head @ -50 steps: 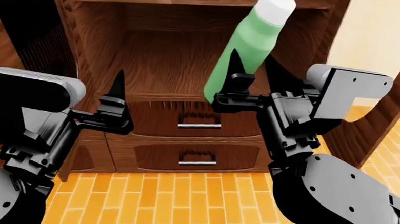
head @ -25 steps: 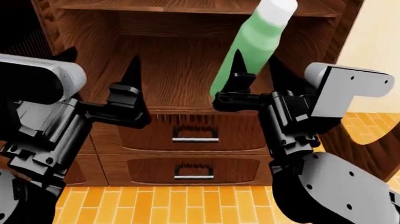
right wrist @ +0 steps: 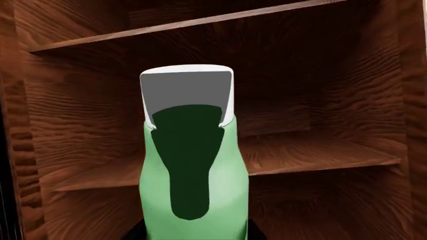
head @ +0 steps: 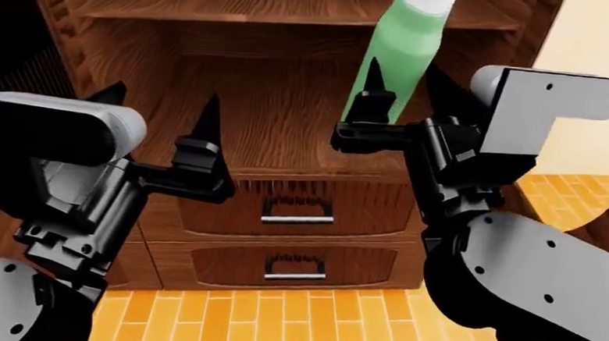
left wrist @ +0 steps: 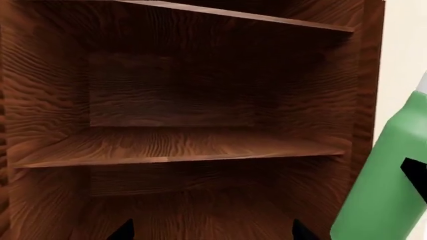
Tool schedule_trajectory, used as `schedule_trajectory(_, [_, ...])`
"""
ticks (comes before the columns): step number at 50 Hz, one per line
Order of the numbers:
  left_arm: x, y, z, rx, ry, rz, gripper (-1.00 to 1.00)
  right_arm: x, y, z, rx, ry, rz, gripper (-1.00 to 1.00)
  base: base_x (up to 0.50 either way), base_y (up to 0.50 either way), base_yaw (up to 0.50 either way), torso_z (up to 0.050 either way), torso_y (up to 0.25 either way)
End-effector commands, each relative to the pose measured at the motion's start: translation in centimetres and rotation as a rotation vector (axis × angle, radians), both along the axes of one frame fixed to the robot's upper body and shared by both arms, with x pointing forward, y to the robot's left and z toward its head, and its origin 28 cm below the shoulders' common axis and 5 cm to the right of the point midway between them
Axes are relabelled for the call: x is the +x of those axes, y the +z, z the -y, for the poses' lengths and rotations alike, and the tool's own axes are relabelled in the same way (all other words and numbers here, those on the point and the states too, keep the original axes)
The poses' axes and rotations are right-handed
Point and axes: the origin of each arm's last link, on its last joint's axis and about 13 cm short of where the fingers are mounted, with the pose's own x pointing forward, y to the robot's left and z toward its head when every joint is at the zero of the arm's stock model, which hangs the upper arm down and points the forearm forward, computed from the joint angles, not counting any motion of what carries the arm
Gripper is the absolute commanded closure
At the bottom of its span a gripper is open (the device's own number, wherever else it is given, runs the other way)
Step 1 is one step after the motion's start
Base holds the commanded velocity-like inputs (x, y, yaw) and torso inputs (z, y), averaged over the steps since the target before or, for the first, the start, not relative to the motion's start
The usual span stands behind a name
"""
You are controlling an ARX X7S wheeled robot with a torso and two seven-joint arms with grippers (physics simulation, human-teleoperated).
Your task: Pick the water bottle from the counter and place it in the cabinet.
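Bottle gripped in front of the cabinet

The right hand clamps the water bottle low on its body, cap tilted toward the frame's top centre, before the cabinet shelves; the left hand hangs wide, holding nothing.

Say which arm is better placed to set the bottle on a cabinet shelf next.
Right. The right gripper already grips the bottle and holds it up in front of the cabinet shelves. The left gripper is open and empty.

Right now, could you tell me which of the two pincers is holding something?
The right pincer: it is shut on the green water bottle before the cabinet. The left pincer is open and empty.
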Motion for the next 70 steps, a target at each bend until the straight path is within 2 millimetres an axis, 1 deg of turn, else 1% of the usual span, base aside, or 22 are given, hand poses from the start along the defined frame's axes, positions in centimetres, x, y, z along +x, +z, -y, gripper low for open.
schedule_trajectory(1, [0.2,-0.4,-0.1,0.016,0.007,-0.012,-1.0,-0.6,3.6,0.4,-0.013,-0.003,0.099,1.0,0.23,-0.01,0.0,0.0,0.0])
schedule_trajectory(7, [0.3,-0.4,-0.1,0.023,0.007,-0.013,-1.0,-0.9,5.3,0.6,-0.014,0.01,0.137,1.0,0.26,-0.02,0.0,0.0,0.0])
schedule_trajectory(13, [0.2,-0.2,0.1,0.023,0.003,-0.008,-1.0,-1.1,6.1,0.7,-0.014,0.016,0.156,1.0,0.28,-0.02,0.0,0.0,0.002])
schedule_trajectory(39, [0.1,0.0,0.3,0.024,-0.008,-0.005,-1.0,-1.2,6.4,0.8,-0.021,0.024,0.163,1.0,0.29,-0.02,0.0,0.0,0.001])
schedule_trajectory(70, [0.0,0.0,0.3,0.021,-0.009,-0.005,-1.0,-1.2,6.3,0.7,-0.019,0.031,0.156,1.0,0.29,-0.02,0.0,0.0,0.001])
